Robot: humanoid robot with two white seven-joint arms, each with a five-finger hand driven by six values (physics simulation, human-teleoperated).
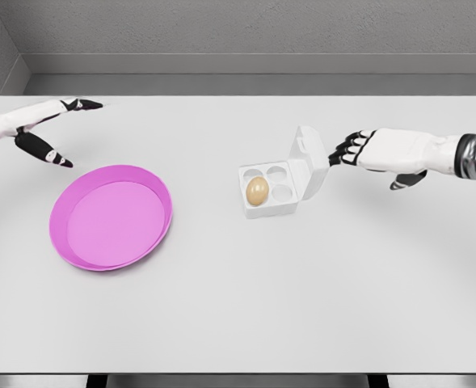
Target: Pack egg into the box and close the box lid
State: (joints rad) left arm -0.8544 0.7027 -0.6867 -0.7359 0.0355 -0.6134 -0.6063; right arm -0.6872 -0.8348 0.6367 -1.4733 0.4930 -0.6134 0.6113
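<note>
Egg [257, 190] sits in the white egg box [274, 192], lid [309, 162] up. Right hand [352, 149], fingers loosely curled and empty, touches the lid's outer face; best push it evenly over the hinge.

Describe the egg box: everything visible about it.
The egg box is a small white carton, smooth like plastic, standing on the white table right of the pink plate. Its tray has four round cups; a tan egg sits in the near left one, the others look empty. The hinged lid stands open, tilted up on the right side. The right hand has its fingertips at the lid's outer face; whether they actually touch it cannot be told.
</note>
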